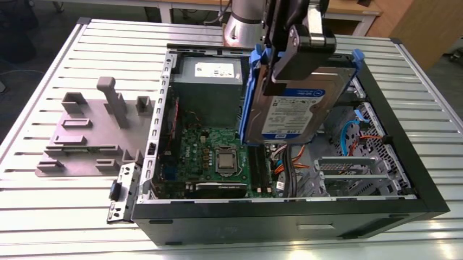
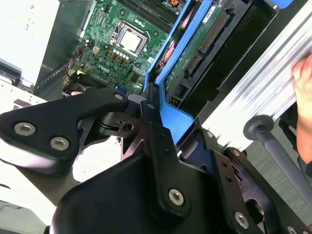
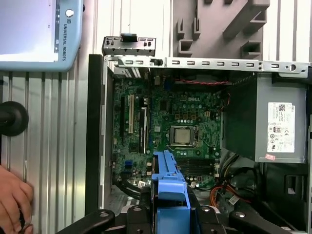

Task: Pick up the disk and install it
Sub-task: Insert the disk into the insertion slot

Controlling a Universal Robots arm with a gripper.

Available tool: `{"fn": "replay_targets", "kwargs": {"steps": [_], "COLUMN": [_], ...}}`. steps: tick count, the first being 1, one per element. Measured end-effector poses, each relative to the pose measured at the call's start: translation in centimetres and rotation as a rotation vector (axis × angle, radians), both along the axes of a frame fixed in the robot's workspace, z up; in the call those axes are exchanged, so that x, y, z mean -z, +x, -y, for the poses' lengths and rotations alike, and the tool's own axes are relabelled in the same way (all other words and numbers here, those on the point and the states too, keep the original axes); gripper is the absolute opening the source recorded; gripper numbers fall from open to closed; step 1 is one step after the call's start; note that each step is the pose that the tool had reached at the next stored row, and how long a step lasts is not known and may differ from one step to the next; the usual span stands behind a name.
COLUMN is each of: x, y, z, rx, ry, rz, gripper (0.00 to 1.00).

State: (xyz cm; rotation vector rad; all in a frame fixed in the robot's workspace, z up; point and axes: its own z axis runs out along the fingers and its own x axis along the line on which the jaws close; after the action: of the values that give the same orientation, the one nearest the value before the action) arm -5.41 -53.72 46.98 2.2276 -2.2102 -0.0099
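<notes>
The disk (image 1: 304, 111), silver with a blue-and-white label and blue side rails, hangs tilted above the open computer case (image 1: 289, 219). It is over the case's middle, between the motherboard (image 1: 217, 157) and the metal drive cage (image 1: 347, 168). My gripper (image 1: 289, 70) is shut on the disk's upper end. In the second wrist view, the black fingers (image 2: 152, 114) clamp the blue rail, and the disk, seen nearly edge-on, runs away from them. The first wrist view has the blue rail of the disk (image 3: 170, 192) sticking out from my gripper (image 3: 170, 219) over the motherboard (image 3: 180, 122).
A grey power supply box (image 1: 210, 76) fills the case's far corner. A grey fixture plate (image 1: 87, 130) with upright pegs lies on the slatted table at the exterior view's left. A person's hand (image 3: 12, 200) rests beside the case, near a black knob (image 3: 9, 118).
</notes>
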Motion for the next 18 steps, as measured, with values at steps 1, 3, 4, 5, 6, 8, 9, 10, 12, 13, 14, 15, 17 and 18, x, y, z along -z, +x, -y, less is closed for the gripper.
{"fn": "replay_targets", "kwargs": {"steps": [1, 3, 4, 5, 6, 8, 9, 10, 12, 13, 14, 15, 17, 18], "x": [0.00, 0.01, 0.02, 0.02, 0.01, 0.03, 0.03, 0.03, 0.04, 0.04, 0.04, 0.04, 0.05, 0.06], "y": [0.14, 0.40, 0.50, 0.58, 0.65, 0.77, 0.82, 0.85, 0.91, 0.93, 0.96, 0.99, 1.10, 1.17], "z": [0.03, 0.07, 0.10, 0.12, 0.15, 0.19, 0.21, 0.24, 0.29, 0.31, 0.36, 0.40, 0.49, 0.54], "rx": [0.000, 0.000, 0.000, 0.000, 0.000, 0.000, 0.000, 0.000, 0.000, 0.000, 0.000, 0.000, 0.000, 0.000], "ry": [-0.0001, -0.0002, -0.0002, -0.0003, -0.0004, -0.0003, -0.0003, -0.0004, -0.0005, -0.0005, -0.0006, -0.0006, -0.0006, -0.0006], "rz": [-0.0002, -0.0006, -0.0007, -0.0008, -0.0008, -0.0008, -0.0008, -0.0008, -0.0008, -0.0008, -0.0008, -0.0008, -0.0008, -0.0008], "gripper": [0.36, 0.36, 0.36, 0.36, 0.36, 0.36, 0.36, 0.36, 0.36, 0.36, 0.36, 0.36, 0.36, 0.36]}}
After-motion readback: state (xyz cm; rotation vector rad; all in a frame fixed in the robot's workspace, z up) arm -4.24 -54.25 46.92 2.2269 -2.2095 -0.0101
